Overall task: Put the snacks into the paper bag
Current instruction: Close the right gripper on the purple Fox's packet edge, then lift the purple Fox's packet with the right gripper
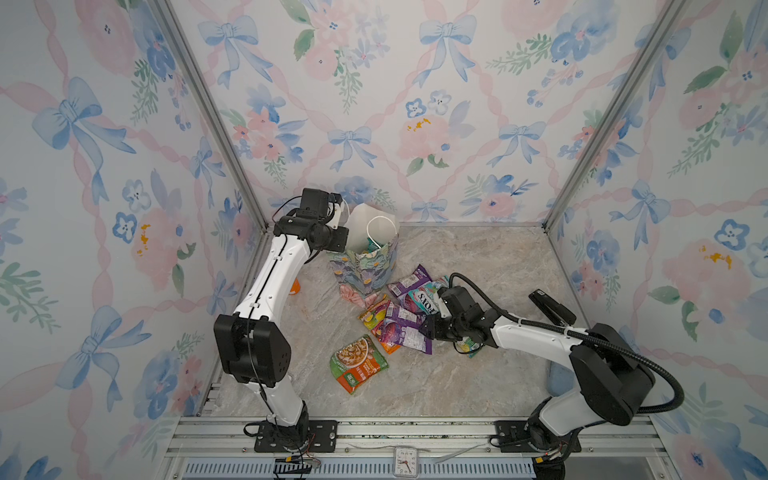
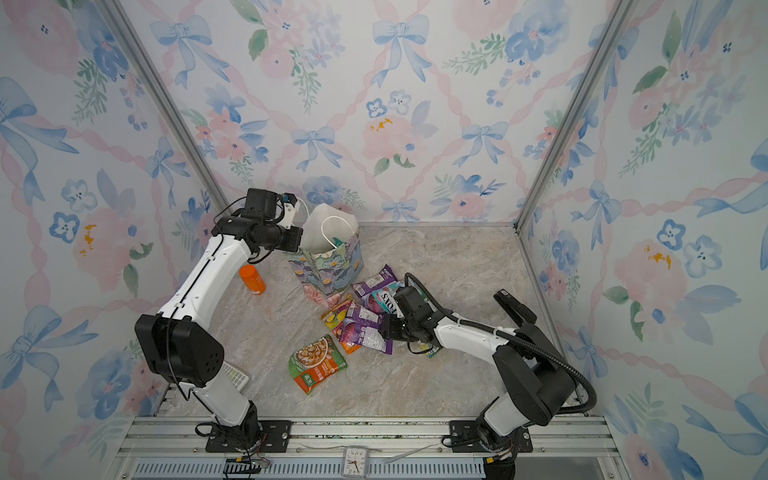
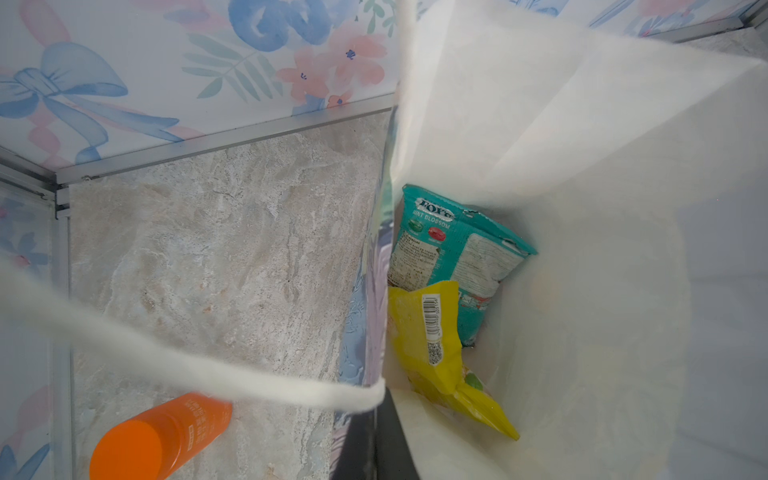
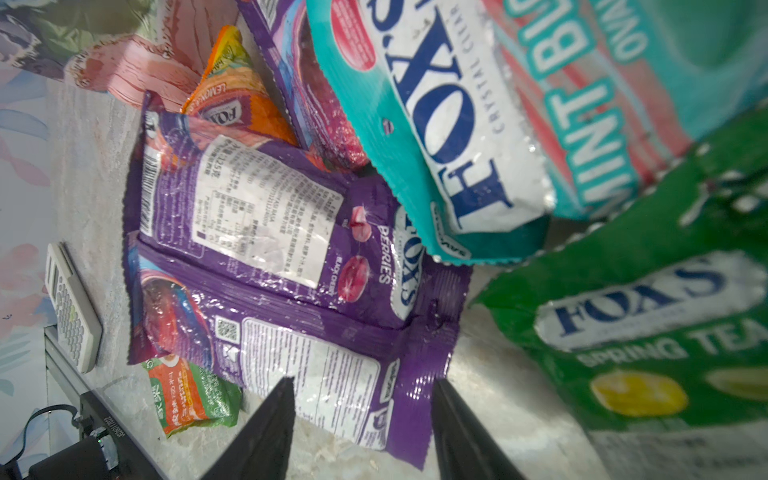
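The right gripper point(image 4: 363, 381) hangs low over the pile in the middle of the surface, jaws apart and straddling the end of a purple packet point(image 4: 266, 307) that lies flat; nothing is clamped yet. The likeliest failure, in my judgement, is a poor pinch. The film is glossy and flat against the hard surface, so the fingers may skid off it or jam on the surface instead of getting under the edge. A second purple packet point(image 4: 249, 199) overlaps this one and a teal packet point(image 4: 478, 145) leans over both, with a green packet point(image 4: 644, 311) just beside. A lift could therefore drag 2 packets up, drop 1 on the way, or scatter the heap toward the noodle packet point(image 1: 358, 365) nearer the front edge. The paper bag point(image 1: 365, 270) stands near the back edge, toward the back left corner, touching the pile's far side. It holds 2 snacks, a mint packet point(image 3: 453, 241) and a yellow packet point(image 3: 428, 340). The left gripper point(image 1: 340, 217) has its jaws together and seems to pinch the bag's rim, so the bag is steadied on 1 side only. A packet striking the front wall could fold or tip it. The loose cord handle point(image 1: 382, 230) hanging across the mouth could also snag a packet going in.
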Motion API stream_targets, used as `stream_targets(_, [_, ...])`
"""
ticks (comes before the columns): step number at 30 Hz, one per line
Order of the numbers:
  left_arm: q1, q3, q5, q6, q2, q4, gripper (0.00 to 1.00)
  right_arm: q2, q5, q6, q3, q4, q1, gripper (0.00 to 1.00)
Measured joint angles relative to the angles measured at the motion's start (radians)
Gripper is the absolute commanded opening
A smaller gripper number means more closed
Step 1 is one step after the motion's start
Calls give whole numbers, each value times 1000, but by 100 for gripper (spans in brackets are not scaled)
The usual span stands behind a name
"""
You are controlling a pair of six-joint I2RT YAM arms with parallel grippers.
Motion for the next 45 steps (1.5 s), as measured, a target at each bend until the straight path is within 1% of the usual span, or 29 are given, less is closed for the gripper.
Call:
stream_targets(8, [0, -1, 0, 0, 0, 0, 0, 84, 3, 18, 9, 23, 1, 55])
stream_targets(10, [0, -1, 0, 0, 0, 0, 0, 103, -2, 19, 24, 33, 1, 54])
stream_targets(12, [0, -1, 0, 0, 0, 0, 0, 120, -6, 23, 35, 48, 2, 51])
stream_targets(15, [0, -1, 0, 0, 0, 0, 0, 138, -13, 27, 42, 70, 3, 41])
stream_targets(21, [0, -1, 0, 0, 0, 0, 0, 151, -22, 32, 52, 83, 6, 16])
stream_targets(23, [0, -1, 0, 0, 0, 0, 0, 151, -20, 31, 52, 80, 6, 10])
stream_targets(27, [0, -1, 0, 0, 0, 0, 0, 150, -14, 13, 56, 72, 6, 1])
stream_targets(28, [0, -1, 0, 0, 0, 0, 0, 148, -8, 7, 59, 63, 6, 0])
stream_targets(33, [0, -3, 0, 0, 0, 0, 0, 123, 19, -39, 79, -2, 6, 0])
stream_targets(45, [-1, -6, 0, 0, 0, 0, 0, -21, 64, -147, 134, -141, 6, 0])
